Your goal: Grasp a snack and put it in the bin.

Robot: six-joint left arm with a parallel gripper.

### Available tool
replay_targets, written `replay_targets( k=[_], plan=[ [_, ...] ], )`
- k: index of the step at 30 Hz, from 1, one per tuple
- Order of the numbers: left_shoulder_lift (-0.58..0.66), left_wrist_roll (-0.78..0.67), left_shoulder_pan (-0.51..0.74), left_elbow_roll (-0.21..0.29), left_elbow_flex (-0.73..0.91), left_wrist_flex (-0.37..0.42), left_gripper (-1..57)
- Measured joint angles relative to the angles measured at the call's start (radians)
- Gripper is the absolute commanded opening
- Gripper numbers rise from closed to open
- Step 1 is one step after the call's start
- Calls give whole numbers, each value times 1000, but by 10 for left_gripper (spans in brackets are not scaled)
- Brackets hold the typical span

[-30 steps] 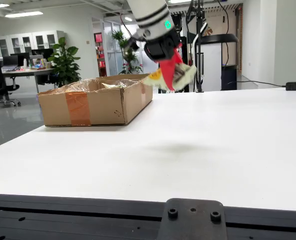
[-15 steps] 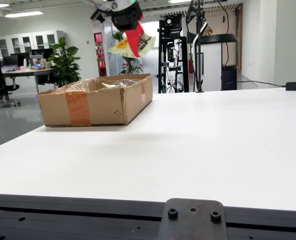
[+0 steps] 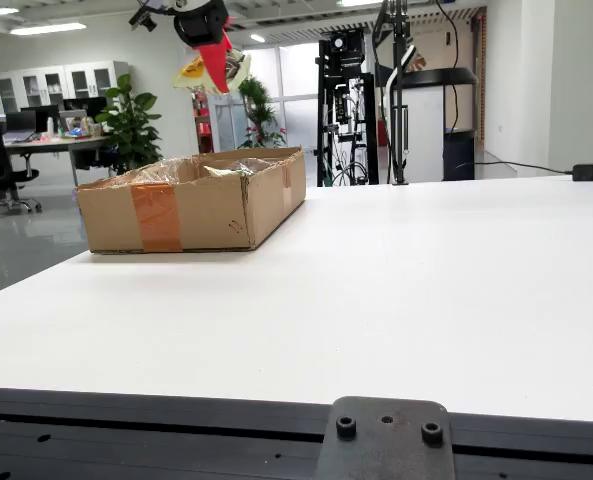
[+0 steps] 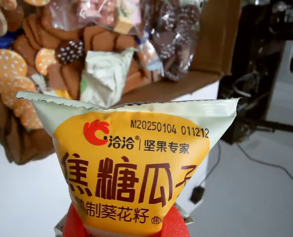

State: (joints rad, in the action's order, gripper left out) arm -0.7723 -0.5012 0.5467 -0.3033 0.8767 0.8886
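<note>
In the standing view the hand [image 3: 214, 62] hangs high above the cardboard bin [image 3: 191, 200], clenched on the snack packet [image 3: 204, 70] between red fingers — carrying is the step in hand. The bin rests on the white surface [image 3: 396, 290].

In the hand's own view the yellow packet [image 4: 131, 168] fills the foreground, with the bin's heap of snacks [image 4: 87, 49] beyond it. Next, I judge: centre over the bin, then let go.
</note>
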Motion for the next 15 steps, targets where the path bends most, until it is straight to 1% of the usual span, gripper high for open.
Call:
replay_targets(
  k=[5,9,12,15],
  plan=[
    [-26,8,-36,-1,-58,11,57],
    [-66,27,-50,-1,-131,37,96],
    [-106,41,-58,-1,-201,67,155],
    [-153,50,-66,1,-285,104,255]
  ],
)
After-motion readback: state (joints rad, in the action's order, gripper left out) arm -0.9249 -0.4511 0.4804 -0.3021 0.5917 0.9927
